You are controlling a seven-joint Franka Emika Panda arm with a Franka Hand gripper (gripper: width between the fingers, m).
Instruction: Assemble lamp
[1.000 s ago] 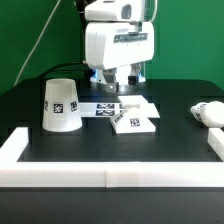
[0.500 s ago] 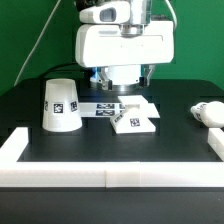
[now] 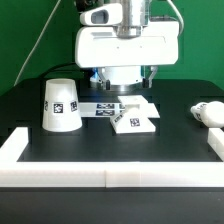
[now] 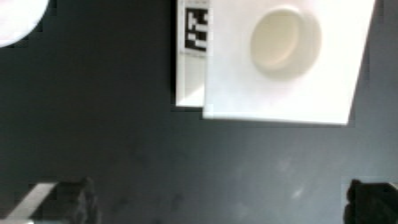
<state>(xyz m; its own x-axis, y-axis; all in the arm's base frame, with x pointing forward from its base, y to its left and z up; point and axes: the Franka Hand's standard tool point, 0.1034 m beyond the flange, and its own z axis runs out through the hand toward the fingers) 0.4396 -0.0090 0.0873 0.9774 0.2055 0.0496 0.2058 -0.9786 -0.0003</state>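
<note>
The flat square lamp base (image 3: 133,118) lies mid-table, with its round socket showing in the wrist view (image 4: 279,40). The tapered shade (image 3: 61,104) stands at the exterior view's left. The small rounded bulb (image 3: 206,113) lies at the exterior view's right. My gripper (image 3: 125,84) hangs just behind the base, over the marker board, open and empty. In the wrist view my gripper (image 4: 214,205) shows both fingertips (image 4: 54,200) wide apart over bare black table, short of the base.
The marker board (image 3: 100,108) lies flat behind the base. A white raised border (image 3: 110,175) runs along the table's front and sides. A green backdrop and a cable stand behind.
The gripper has turned over the marker board since a second ago. It has moved a little in the last half second. The lamp parts have not moved.
</note>
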